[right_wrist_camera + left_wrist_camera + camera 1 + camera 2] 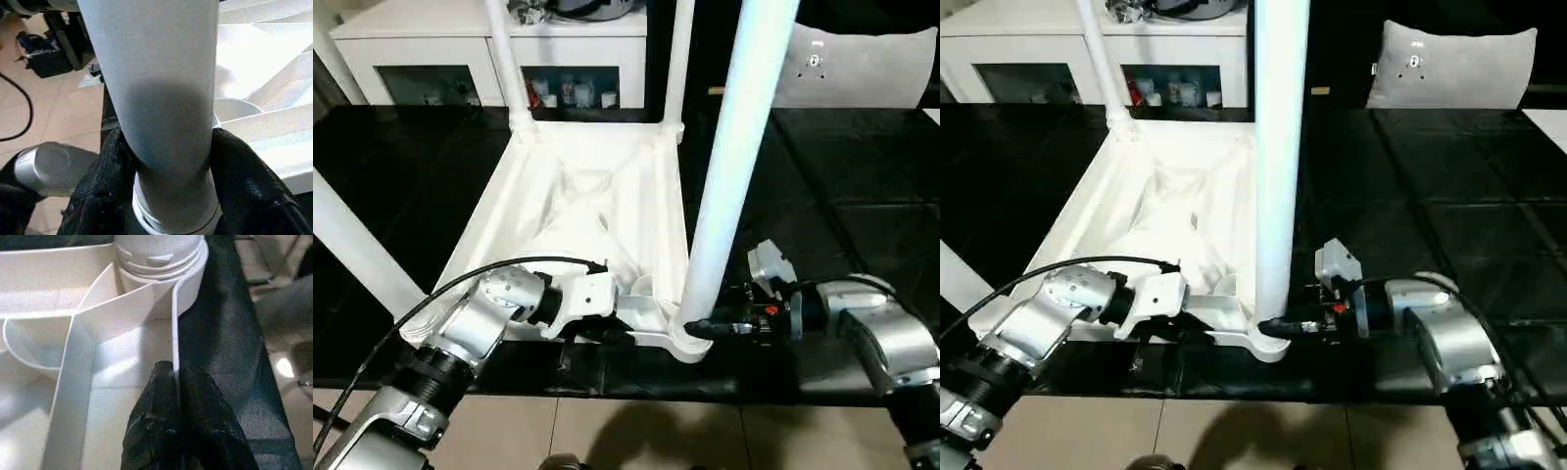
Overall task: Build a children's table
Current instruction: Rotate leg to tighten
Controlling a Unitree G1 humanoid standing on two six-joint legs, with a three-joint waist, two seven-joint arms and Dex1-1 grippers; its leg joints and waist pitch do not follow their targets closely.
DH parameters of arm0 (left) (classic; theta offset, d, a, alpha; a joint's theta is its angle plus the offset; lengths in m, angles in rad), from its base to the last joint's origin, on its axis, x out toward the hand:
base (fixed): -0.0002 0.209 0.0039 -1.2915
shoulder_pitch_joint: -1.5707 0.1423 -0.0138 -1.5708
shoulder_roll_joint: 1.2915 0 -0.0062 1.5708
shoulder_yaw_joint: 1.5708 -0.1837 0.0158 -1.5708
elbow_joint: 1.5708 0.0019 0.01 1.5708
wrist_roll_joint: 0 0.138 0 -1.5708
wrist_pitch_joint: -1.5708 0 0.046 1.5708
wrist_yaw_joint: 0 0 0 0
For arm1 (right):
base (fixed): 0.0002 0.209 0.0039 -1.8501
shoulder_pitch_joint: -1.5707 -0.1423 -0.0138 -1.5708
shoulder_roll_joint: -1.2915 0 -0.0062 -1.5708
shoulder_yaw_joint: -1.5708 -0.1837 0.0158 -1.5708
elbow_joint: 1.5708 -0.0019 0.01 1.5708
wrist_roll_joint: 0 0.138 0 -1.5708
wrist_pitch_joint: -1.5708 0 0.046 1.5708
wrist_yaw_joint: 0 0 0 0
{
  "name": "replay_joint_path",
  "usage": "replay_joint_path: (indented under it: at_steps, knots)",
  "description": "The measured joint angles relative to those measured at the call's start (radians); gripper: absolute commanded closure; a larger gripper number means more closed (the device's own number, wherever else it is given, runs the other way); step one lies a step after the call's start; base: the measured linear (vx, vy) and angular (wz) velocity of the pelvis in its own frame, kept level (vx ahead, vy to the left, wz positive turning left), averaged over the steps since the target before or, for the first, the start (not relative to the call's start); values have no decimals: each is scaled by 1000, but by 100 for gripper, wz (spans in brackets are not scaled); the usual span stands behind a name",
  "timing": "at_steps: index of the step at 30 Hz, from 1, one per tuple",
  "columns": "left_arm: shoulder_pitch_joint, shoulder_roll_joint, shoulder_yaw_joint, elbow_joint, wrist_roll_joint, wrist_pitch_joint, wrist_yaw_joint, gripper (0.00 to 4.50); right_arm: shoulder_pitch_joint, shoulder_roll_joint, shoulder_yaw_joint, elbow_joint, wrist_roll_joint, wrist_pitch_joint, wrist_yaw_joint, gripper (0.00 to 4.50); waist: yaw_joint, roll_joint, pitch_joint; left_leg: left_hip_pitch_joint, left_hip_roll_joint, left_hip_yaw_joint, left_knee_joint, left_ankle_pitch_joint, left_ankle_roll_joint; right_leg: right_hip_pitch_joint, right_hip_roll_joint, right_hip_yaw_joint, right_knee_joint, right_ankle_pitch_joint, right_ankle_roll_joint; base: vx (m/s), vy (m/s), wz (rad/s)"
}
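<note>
Your table top point(578, 211) lies upside down at frame centre on the black worktop point(862, 225); left gripper point(173, 382) pinches its near rim, right gripper point(166, 161) clamps the near-right leg point(729, 166).

Right gripper point(166, 196) clamped round base of upright white table leg point(156, 88), black fingers point(105, 181) on either side. Leg's threaded end sits at corner socket of upturned tabletop point(264, 63). Tiled floor point(44, 103) beyond.
</note>
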Motion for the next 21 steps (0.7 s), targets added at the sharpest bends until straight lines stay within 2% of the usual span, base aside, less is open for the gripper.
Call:
replay_joint_path:
  at_steps: [2,8,11,14,15,16,19,21]
  knots:
    - [4,-7,19,-3,10,45,45,450,0,45,-14,6,-24,8,-85,257,-15,0,0,4,0,0,0,-1,-3,3,0,0,0,0,0,0,0,0]
    - [12,-111,73,-23,58,216,270,450,-59,222,-76,70,-102,66,-479,259,-102,-1,1,4,0,-5,5,2,-6,4,0,-4,-6,-1,1,0,0,0]
    - [12,-162,86,-30,79,262,373,450,-97,300,-100,117,-124,76,-638,259,-128,-1,1,2,-1,-7,5,2,-6,4,0,-8,-10,-1,1,0,0,0]
    - [10,-196,88,-29,99,276,436,450,-116,338,-117,141,-138,70,-709,259,-134,-2,1,1,-1,-7,5,2,-6,4,0,-8,-10,-1,1,0,0,0]
    - [8,-210,89,-29,105,284,457,450,-116,347,-126,146,-140,64,-727,224,-133,-2,1,0,0,-7,4,2,-5,4,0,-8,-10,-1,1,0,0,0]
    - [7,-217,88,-29,109,286,466,450,-116,351,-130,148,-142,58,-737,224,-133,-2,1,-1,0,-7,4,1,-4,4,0,-7,-10,-1,1,0,0,0]
    - [3,-225,87,-29,114,288,476,450,-116,353,-130,153,-153,34,-745,186,-132,-2,1,-2,0,-7,3,0,-3,4,0,-7,-9,0,1,0,0,0]
    - [-2,-233,75,-31,113,288,466,450,-115,351,-130,160,-156,31,-748,181,-121,-1,1,-4,-1,-7,3,0,-3,4,0,-6,-8,0,0,0,0,0]
